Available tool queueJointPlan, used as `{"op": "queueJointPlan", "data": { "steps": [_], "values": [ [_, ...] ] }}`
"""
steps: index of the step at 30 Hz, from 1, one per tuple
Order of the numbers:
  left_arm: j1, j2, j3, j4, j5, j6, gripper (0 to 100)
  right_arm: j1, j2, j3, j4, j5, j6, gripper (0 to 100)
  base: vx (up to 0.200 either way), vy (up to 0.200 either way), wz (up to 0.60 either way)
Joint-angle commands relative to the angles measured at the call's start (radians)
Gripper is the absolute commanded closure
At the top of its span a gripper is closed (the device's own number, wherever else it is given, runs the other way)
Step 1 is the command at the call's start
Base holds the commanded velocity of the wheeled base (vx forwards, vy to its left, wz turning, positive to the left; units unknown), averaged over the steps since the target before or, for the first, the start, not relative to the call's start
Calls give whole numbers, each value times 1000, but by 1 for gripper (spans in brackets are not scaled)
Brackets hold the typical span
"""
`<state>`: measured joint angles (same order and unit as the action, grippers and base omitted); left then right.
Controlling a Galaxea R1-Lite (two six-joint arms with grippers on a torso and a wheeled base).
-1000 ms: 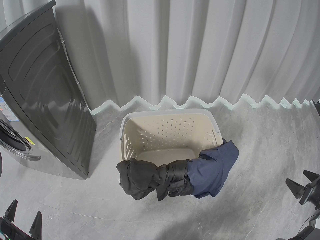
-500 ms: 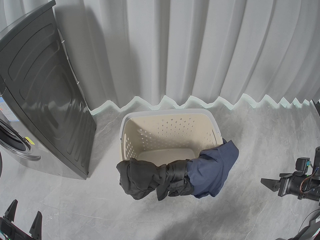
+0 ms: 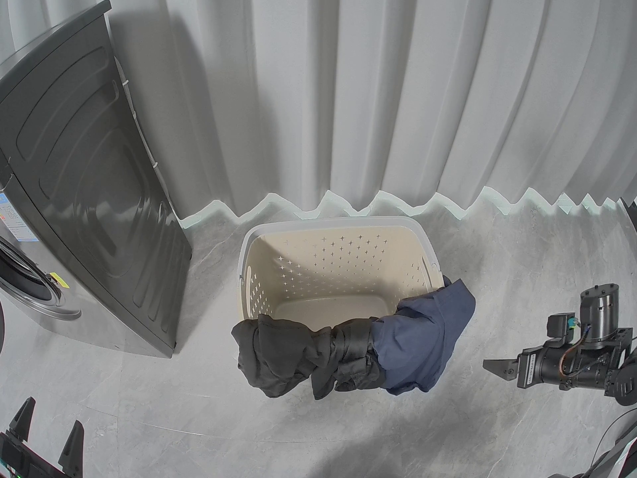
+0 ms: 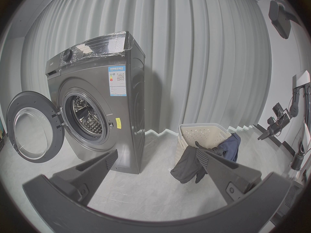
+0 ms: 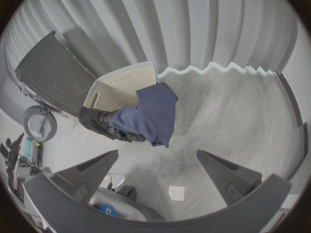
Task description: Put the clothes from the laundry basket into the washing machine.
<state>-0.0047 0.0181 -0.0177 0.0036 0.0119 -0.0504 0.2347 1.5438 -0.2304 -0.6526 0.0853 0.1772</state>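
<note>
Laundry basket of cream plastic, pierced with small star-shaped holes, stands on a grey floor in front of a white pleated curtain. Two pieces of clothing hang over its near rim and drape down the outside. The black garment is on the left and the dark blue garment is on the right. They touch where they meet in the middle. To the left of the basket, with a strip of floor between, stands a grey front-loading washing machine. Its round door is swung wide open, and the steel drum shows behind it. The left pincer sits low at the near left corner, well apart from the basket. It is released, with fingers spread and nothing between them. The right pincer is on the right, near the blue garment and pointing toward it, but not touching it. Its fingers are also spread apart and hold nothing.
</note>
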Motion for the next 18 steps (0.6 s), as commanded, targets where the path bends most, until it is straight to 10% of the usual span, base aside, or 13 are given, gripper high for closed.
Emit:
{"op": "queueJointPlan", "data": {
  "steps": [1, 18],
  "values": [
    [0, -13, 15, 1, 0, 0, 0, 31, 176, -47, -73, -2, 4, 0, 0, 0, 0],
    [0, -13, 15, 1, 0, 0, 0, 51, 533, -145, -363, 1, -10, 0, 0, 0, 0]
  ]
}}
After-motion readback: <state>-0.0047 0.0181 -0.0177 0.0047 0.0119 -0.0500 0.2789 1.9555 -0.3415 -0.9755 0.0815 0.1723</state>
